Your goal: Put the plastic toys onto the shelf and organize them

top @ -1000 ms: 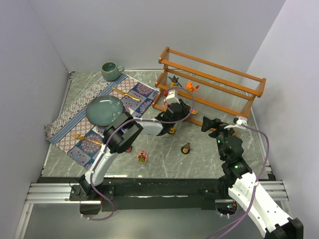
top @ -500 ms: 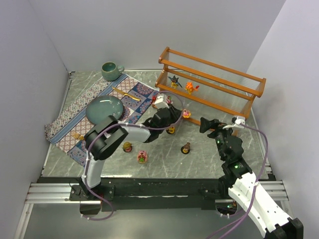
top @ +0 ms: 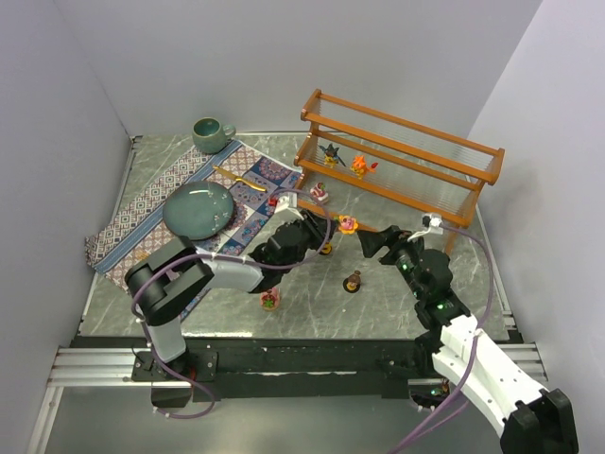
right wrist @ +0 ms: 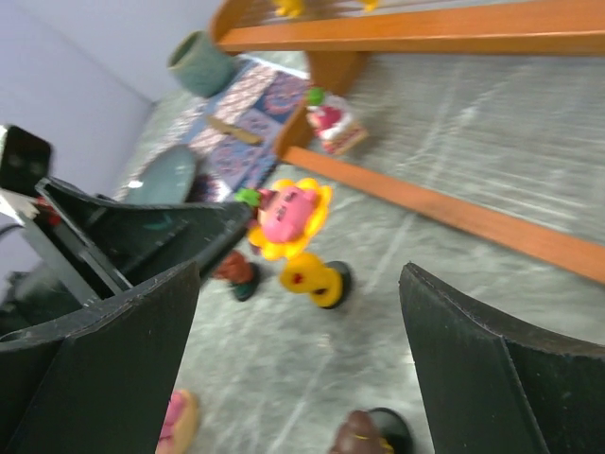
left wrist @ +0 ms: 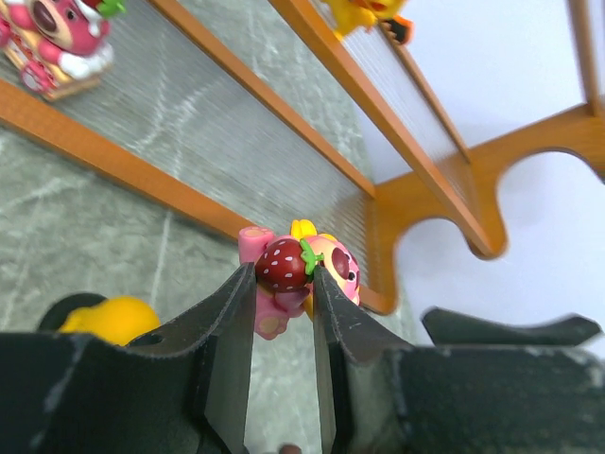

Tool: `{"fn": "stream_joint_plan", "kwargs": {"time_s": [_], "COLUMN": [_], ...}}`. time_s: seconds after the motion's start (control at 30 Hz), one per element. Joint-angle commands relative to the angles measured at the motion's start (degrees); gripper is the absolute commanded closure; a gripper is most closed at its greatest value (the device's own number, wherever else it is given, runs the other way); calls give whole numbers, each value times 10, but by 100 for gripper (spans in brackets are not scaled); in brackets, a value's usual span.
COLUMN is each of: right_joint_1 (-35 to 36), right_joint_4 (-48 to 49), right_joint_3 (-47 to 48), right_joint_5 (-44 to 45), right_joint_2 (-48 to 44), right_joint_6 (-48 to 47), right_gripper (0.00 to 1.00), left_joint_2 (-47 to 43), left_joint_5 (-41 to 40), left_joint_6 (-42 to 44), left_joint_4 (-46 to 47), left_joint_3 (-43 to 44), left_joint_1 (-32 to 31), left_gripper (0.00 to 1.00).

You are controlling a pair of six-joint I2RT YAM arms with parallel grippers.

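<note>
- The left jaws are pinched shut on a pink flower toy [left wrist: 295, 268]. It appears to be lifted off the surface, just in front of the shelf [right wrist: 425, 26].
- The right jaws gape wide and empty nearby.
- Next, probably: carry it over the front rail and stand it upright beside the pink toy [top: 319, 194] on the lowest tier.

My left gripper [top: 338, 227] holds a pink-and-yellow toy [top: 350, 223] just in front of the shelf [top: 402, 134]. My right gripper [top: 371, 242] hangs close beside it, fingers spread. A dark spiky toy [top: 330, 151] and an orange toy [top: 359, 165] stand on the middle tier, and a pink toy [top: 319, 195] on the lowest. A yellow toy [top: 325, 248], a brown toy [top: 353, 281] and a second pink toy [top: 269, 300] stand on the table [top: 312, 322].
</note>
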Motion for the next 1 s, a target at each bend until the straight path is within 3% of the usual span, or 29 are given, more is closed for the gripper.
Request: {"fn": "stream_joint_plan", "kwargs": {"time_s": [0.0,0.2,0.4,0.6,0.97], "right_joint_1": [-6,-11,-21,-28,-34], "right_joint_4": [63,85,103,123,163], "right_joint_3": [9,7,1,-4,-9], "right_joint_5": [-53,-82,-97,-113,-152], "right_joint_2": [15,38,59,69,101], "right_joint_6": [40,51,58,65,77], "right_gripper": [9,19,41,54,65], "left_joint_2": [-42,-54,-59,-59,-54], "left_joint_5": [-9,-8,-6,0,7], "left_joint_6": [-19,-14,-17,-20,-22], "left_joint_4": [87,111,134,145,171], "left_joint_3": [-22,-30,-42,-44,-50], "left_joint_1": [-14,-26,-30,-31,-36], "left_gripper": [88,87,87,86,85]}}
